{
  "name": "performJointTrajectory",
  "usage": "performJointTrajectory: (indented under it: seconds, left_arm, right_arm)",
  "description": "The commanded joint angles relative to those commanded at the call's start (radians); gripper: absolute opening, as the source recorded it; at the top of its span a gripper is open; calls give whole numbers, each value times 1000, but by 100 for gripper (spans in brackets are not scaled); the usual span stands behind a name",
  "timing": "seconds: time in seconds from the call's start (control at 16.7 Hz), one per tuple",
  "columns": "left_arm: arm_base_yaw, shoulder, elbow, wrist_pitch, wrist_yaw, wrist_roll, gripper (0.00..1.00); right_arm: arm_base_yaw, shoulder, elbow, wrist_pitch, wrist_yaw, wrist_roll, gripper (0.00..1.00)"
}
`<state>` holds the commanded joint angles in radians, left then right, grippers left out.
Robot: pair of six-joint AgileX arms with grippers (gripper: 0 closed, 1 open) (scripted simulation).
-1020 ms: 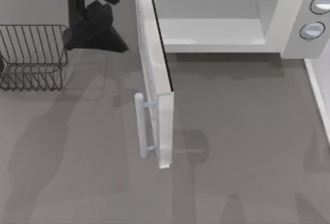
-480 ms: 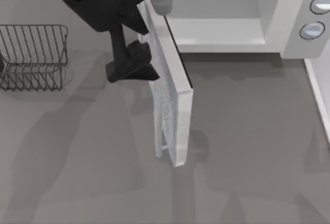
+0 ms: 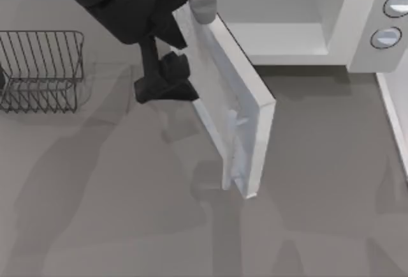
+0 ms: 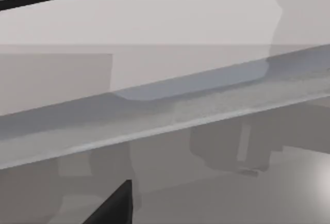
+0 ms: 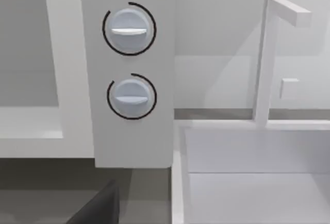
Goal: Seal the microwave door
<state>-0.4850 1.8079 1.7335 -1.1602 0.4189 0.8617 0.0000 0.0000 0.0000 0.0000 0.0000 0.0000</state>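
The microwave door (image 3: 220, 92) stands partly open, angled from its hinge at the cavity's left edge out toward the table's front. Its light-grey bar handle (image 3: 233, 157) sits on the outer face near the free end. My left gripper (image 3: 167, 87) is against that outer face, on its left side, about midway along the panel. The left wrist view looks closely along the door (image 4: 154, 110), with a dark tip of my gripper (image 4: 114, 207) at the frame's edge. The white microwave body (image 3: 357, 28) with its open cavity (image 3: 280, 28) lies behind. My right gripper (image 5: 98, 208) shows as a dark edge, facing the control panel.
A wire basket (image 3: 39, 69) stands at the left. Two round grey knobs (image 3: 386, 37) (image 5: 129, 30) are on the microwave's right panel. A white sink (image 5: 247, 182) with a faucet (image 5: 265, 59) lies right of the microwave, its rim (image 3: 394, 117) along the table's right side.
The door has swung toward the microwave body, its free end moving right. My left arm came in from the left and followed it, staying against the outer face.
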Motion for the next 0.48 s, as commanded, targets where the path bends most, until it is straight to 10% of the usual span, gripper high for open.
performJointTrajectory:
  seconds: [0.48]
  left_arm:
    - [0, 0, 0, 0, 0, 0, 17]
  right_arm:
    - [0, 0, 0, 0, 0, 0, 100]
